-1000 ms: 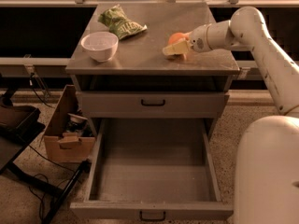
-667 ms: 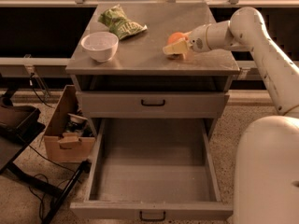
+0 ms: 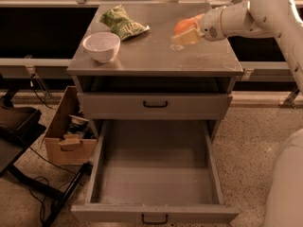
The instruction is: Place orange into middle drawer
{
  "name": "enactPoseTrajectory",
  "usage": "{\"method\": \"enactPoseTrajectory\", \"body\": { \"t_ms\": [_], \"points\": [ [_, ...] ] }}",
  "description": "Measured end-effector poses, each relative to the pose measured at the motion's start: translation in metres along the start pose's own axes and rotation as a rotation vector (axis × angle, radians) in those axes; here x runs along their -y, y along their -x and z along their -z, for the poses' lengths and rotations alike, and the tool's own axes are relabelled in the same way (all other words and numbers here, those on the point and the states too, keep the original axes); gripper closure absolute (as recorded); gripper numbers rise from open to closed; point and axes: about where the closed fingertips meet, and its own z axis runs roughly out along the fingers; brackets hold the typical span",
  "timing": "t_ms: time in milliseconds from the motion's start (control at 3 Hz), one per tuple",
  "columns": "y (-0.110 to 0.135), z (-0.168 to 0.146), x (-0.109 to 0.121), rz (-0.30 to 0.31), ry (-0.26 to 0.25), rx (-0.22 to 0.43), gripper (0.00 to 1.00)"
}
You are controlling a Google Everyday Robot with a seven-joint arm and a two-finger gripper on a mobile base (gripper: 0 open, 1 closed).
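The orange point(image 3: 183, 24) is held between the pale fingers point(image 3: 185, 38) of my gripper point(image 3: 185, 32), a little above the right side of the grey cabinet top point(image 3: 156, 56). The gripper is shut on the orange, and its white arm point(image 3: 246, 13) reaches in from the right. The middle drawer point(image 3: 158, 174) is pulled wide open below, towards me; its grey tray is bare, and a small black handle point(image 3: 155, 218) sits on its front panel. The orange is well behind and above the open tray.
A white bowl point(image 3: 101, 46) stands at the cabinet top's front left, and a green snack bag point(image 3: 122, 23) lies behind it. A closed drawer point(image 3: 155, 105) sits above the open one. A cardboard box point(image 3: 66, 136) and cables lie on the floor to the left.
The gripper has lifted the orange up off the cabinet top and slightly to the right. The drawer, the bowl and the bag have not moved.
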Motion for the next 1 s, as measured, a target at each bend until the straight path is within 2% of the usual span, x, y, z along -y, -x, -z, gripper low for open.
{"method": "enactPoseTrajectory", "body": {
  "t_ms": [333,667,1000],
  "points": [
    [0.028,0.062,-0.032,0.104,-0.022,-0.046,1.0],
    [-0.02,0.115,-0.072,0.085,0.011,-0.158,1.0],
    [-0.106,0.114,-0.099,-0.015,0.097,-0.269,1.0]
  ]
}}
